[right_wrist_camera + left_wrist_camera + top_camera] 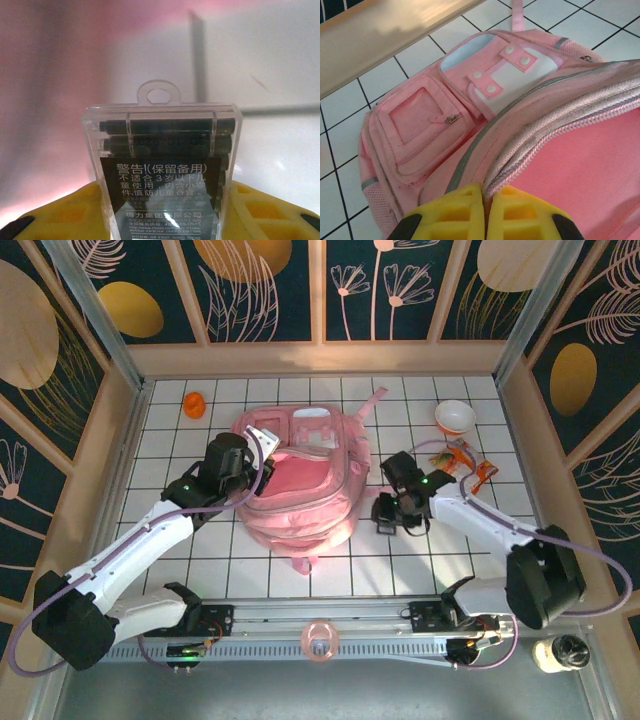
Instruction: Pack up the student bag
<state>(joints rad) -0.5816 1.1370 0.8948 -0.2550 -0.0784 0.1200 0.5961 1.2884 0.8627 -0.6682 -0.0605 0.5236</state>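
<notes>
The student bag, a large pale pink backpack, lies open in the middle of the tiled table, its pink lining facing up. My left gripper is at the bag's upper left edge, shut on the zip rim of the bag's opening. The front pockets and white panel lie beyond the rim. My right gripper hovers just right of the bag, shut on a clear plastic box of dark ink cartridges with a black label and a hang tab.
A white bowl and orange snack packets lie at the back right. An orange toy sits at the back left. A pink tape ring rests on the front rail, and a dark jar stands at the near right corner.
</notes>
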